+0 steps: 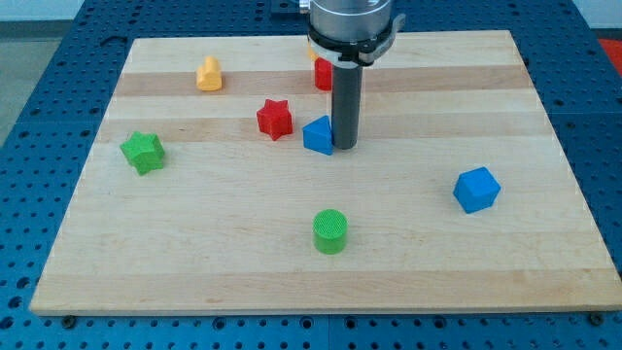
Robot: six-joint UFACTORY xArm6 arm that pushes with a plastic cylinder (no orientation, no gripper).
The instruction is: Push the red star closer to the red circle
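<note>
The red star (pixel 275 118) lies on the wooden board left of centre, near the view's top. The red circle (pixel 323 75) stands above and right of it, partly hidden behind the rod. My tip (pixel 345 147) rests on the board just right of a blue block (pixel 318 135), touching or almost touching it. The blue block sits between my tip and the red star, close to the star's lower right.
An orange block (pixel 209 74) sits at the upper left. A green star (pixel 144 152) lies at the left. A green cylinder (pixel 330 231) stands at lower centre. A blue hexagonal block (pixel 476 189) lies at the right. A yellow block is barely visible behind the rod.
</note>
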